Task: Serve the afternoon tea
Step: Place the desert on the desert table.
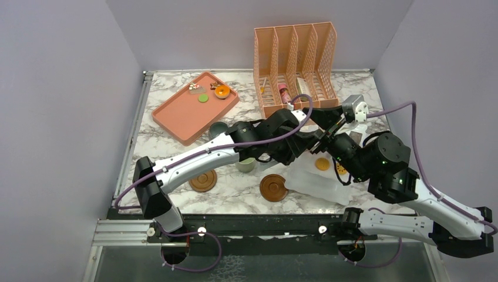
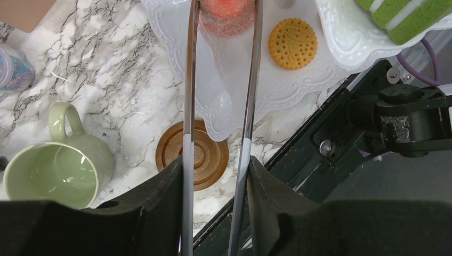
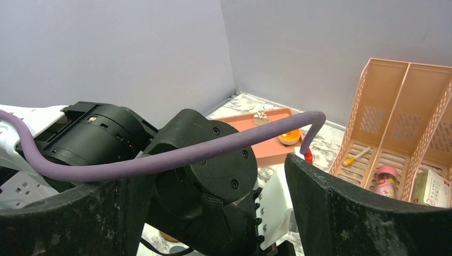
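Observation:
My left gripper holds metal tongs, whose tips bracket an orange-red sugary treat above a white embossed plate. A yellow cookie lies on that plate, and a green layered cake sits on a second white dish. The pale green mug and a brown coaster are beside the plate. In the top view the left gripper is over the plate. The second coaster and grey-blue mug sit left. My right gripper is open and empty, facing the left wrist.
A salmon tray at the back left holds a donut, a green cookie and small cakes. A peach file rack with a pink bottle stands at the back. A grey-blue cup stands near the green mug.

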You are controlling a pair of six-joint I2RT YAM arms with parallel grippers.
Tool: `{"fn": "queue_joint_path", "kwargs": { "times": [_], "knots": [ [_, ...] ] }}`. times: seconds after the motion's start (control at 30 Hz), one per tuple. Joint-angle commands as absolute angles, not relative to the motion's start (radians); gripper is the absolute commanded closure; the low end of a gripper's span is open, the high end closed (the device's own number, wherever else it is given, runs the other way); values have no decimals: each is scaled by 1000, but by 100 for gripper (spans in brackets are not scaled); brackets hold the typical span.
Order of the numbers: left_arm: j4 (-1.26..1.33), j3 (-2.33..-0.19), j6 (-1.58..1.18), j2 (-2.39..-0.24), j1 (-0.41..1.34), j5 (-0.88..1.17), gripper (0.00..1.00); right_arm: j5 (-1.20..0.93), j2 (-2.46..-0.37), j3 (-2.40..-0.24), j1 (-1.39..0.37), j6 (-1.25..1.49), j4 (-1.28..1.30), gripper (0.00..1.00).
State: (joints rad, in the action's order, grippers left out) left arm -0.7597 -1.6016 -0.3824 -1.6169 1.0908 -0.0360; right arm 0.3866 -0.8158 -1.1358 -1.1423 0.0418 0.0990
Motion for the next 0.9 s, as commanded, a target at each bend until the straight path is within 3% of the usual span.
{"fn": "queue_joint_path", "kwargs": {
  "times": [0.0, 0.87],
  "knots": [
    [-807, -1667, -387, -1635, 1126, -96, 56, 379, -815, -1159, -1141, 35, 70, 5],
    [-861, -1734, -365, -1715, 1146, -112, 51, 401, -782, -1130, -1141, 30, 61, 5]
  ]
}}
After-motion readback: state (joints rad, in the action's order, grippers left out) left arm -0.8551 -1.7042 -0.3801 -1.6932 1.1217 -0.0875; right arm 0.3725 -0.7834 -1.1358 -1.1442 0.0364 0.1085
